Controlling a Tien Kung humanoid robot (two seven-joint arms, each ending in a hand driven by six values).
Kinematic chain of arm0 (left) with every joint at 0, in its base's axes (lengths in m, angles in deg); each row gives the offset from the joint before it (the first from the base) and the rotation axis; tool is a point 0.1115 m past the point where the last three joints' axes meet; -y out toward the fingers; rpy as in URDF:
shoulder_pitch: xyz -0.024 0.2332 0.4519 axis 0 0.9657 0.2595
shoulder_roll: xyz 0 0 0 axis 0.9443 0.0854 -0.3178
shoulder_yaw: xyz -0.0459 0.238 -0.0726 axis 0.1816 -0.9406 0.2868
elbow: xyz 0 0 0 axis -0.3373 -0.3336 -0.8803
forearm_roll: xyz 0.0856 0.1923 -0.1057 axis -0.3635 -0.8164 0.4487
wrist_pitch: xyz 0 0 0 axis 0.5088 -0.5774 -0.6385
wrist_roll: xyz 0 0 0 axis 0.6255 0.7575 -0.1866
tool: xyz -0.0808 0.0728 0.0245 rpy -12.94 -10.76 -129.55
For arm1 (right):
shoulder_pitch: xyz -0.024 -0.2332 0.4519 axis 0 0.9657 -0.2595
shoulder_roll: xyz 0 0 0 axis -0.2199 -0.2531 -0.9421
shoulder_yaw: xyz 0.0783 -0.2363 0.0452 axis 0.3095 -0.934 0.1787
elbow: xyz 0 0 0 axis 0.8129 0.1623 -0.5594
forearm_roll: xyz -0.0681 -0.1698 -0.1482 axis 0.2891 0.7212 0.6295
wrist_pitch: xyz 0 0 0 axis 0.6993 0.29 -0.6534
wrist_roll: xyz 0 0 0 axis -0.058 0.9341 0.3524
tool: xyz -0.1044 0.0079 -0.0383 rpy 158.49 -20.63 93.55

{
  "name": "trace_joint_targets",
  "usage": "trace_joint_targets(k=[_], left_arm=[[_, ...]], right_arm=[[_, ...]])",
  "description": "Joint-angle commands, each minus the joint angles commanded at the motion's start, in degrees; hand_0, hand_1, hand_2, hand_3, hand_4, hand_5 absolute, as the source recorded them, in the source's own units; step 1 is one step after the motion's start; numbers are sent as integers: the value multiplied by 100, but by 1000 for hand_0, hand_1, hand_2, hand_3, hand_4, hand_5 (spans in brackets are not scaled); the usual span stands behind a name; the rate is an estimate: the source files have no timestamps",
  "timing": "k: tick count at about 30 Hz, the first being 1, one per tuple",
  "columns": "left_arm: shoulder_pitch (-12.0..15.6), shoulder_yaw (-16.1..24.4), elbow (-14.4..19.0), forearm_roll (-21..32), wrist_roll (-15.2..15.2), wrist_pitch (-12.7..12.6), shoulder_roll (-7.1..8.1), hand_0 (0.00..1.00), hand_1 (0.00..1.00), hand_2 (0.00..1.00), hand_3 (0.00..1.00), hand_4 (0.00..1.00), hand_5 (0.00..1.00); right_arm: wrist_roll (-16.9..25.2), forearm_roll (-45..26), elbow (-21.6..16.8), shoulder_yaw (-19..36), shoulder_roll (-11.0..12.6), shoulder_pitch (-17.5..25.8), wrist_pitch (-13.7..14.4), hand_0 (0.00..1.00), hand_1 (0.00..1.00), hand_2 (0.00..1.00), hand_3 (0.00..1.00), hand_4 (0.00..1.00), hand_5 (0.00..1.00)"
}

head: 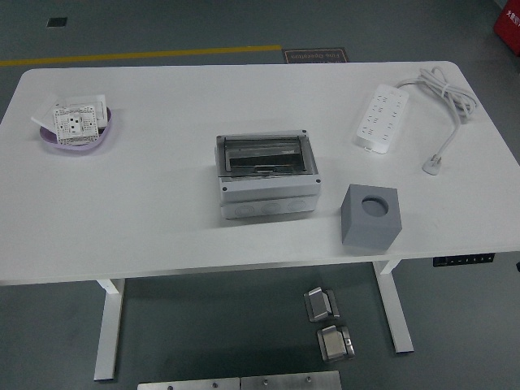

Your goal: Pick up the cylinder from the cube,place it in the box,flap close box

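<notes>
No robot arm, wrist or hand visible over the table
</notes>
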Motion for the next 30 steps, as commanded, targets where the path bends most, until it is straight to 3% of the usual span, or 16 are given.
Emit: trace_joint_targets(k=[30], left_arm=[[100, -150, -17, 311, 71, 3, -52, 655, 655, 616, 641, 616, 487]], right_arm=[[-154, 355, -12, 99, 56, 16, 75, 732, 639, 692, 792, 747, 545]])
